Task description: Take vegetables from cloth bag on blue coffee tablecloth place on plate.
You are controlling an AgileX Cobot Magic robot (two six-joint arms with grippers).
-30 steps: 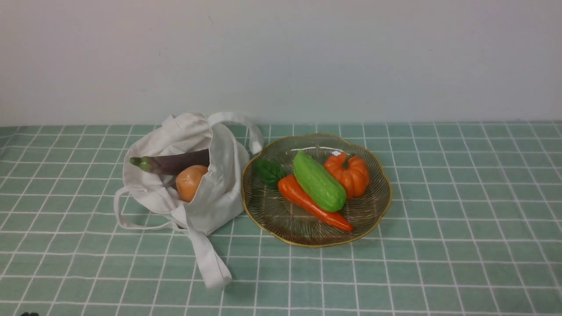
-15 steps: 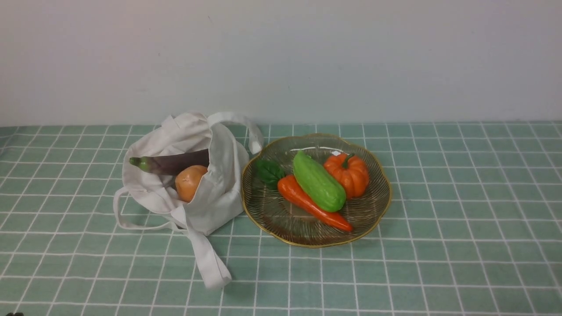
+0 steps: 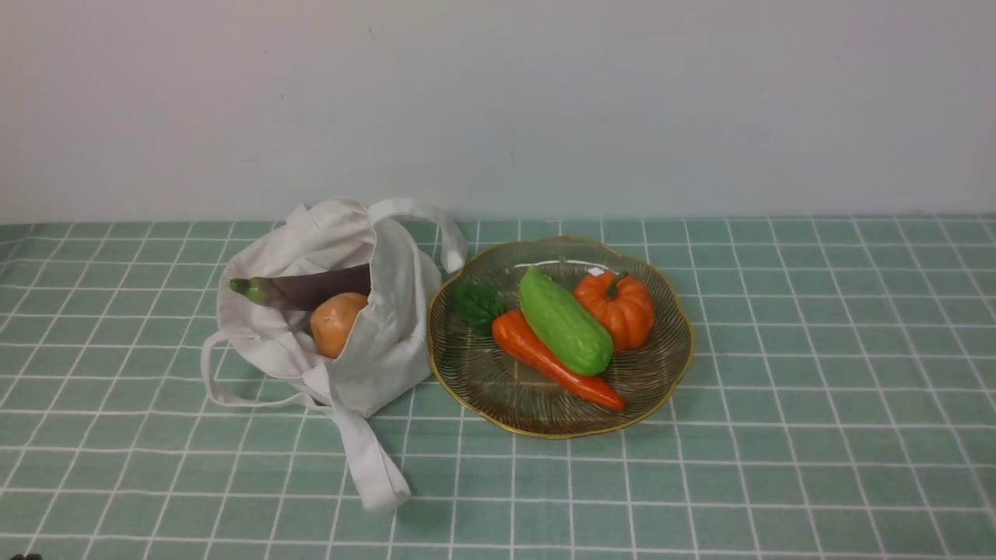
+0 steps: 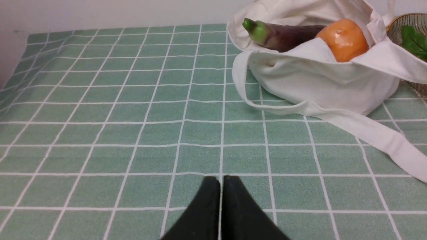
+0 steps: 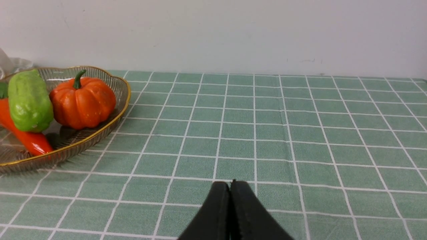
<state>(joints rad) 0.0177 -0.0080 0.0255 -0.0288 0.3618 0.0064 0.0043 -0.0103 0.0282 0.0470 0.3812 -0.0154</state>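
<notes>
Eggplant (image 3: 311,286) lies in cloth bag (image 3: 389,342), gourd (image 3: 564,320) on plate (image 3: 669,373)

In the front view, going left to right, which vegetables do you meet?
Eggplant → tan-orange round vegetable → red chili pepper → orange pumpkin. The green gourd lies over the chili pepper, so I left it out.

Staged tabletop test setup: teal-green white-gridded tablecloth (image 3: 817,350) against bare off-white wall (image 3: 622,101), plastic toy vegetables (image 3: 564,320).
</notes>
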